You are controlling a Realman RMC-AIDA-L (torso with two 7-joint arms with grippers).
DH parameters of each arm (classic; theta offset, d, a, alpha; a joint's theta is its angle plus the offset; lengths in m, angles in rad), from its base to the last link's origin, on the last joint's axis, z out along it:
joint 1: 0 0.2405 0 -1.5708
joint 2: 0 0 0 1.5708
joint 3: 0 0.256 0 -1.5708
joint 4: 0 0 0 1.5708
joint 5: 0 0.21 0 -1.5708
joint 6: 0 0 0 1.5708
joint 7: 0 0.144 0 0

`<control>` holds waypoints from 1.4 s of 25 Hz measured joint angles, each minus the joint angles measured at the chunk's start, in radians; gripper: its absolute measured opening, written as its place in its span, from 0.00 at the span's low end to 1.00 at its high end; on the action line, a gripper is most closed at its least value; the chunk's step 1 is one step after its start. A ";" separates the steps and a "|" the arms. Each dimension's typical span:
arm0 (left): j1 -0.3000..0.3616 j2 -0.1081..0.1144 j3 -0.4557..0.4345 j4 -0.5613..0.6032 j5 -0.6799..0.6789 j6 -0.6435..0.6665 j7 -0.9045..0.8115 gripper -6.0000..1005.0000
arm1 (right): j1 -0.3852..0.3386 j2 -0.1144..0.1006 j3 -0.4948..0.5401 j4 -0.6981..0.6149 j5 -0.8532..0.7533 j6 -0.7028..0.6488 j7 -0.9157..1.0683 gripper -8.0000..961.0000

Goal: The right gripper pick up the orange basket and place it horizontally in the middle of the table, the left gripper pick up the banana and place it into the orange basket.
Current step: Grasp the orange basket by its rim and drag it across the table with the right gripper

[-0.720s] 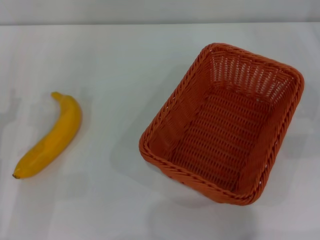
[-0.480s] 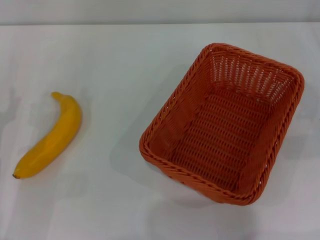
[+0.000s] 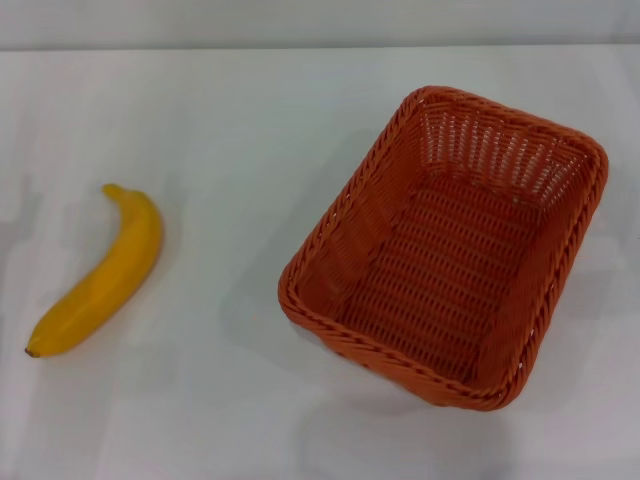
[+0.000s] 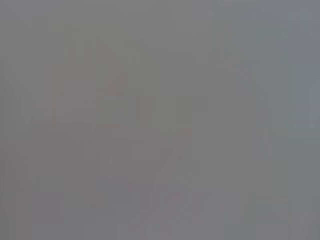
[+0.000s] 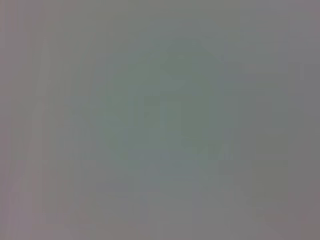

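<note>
- At the left of the head view the banana [image 3: 100,275] lies flat on the white surface [image 3: 230,130], running from its stem end at upper right to its small dark tip at lower left, close to the frame's left edge.
- Bare surface separates the banana from the basket; they lie well apart, with nothing between them.
- Right of centre the orange basket [image 3: 345,215] rests upright on its base, open side up, turned at a slant to the frame edges, one corner reaching toward the lower middle. Its inside holds nothing.
- Only the head view shows these things; my two wrist views show plain grey, no shapes.
- Neither my left end effector nor my right end effector shows anywhere, so I cannot tell their opening or hold.
</note>
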 joint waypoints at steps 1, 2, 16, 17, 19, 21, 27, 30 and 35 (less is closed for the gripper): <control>0.000 0.000 0.000 0.000 0.000 0.000 0.000 0.89 | 0.001 0.001 -0.001 0.000 0.000 -0.001 0.000 0.87; -0.001 0.000 0.000 0.000 0.000 0.000 0.000 0.89 | 0.001 0.001 -0.001 0.000 0.000 -0.001 -0.001 0.87; -0.002 0.000 0.002 0.005 0.014 0.005 0.000 0.89 | 0.004 0.001 0.000 -0.008 -0.002 -0.013 -0.036 0.85; -0.001 0.000 0.001 0.006 0.016 0.007 0.000 0.89 | 0.004 0.001 -0.006 -0.013 -0.005 -0.013 -0.028 0.85; 0.002 0.000 0.002 0.006 0.027 0.010 0.000 0.89 | 0.003 0.001 -0.031 -0.035 -0.011 -0.004 -0.003 0.84; 0.005 -0.001 0.002 0.006 0.043 0.011 0.000 0.89 | -0.001 -0.001 -0.086 -0.075 -0.012 0.009 0.044 0.84; 0.007 -0.001 0.001 0.005 0.056 0.012 0.000 0.89 | -0.056 -0.037 -0.405 -0.401 -0.084 0.091 0.433 0.83; 0.008 -0.001 0.001 0.004 0.059 0.013 0.000 0.89 | -0.057 -0.067 -0.486 -0.564 -0.232 0.117 0.685 0.83; 0.010 -0.001 0.001 0.002 0.063 0.015 0.000 0.89 | 0.007 -0.107 -0.498 -0.711 -0.487 0.062 1.006 0.82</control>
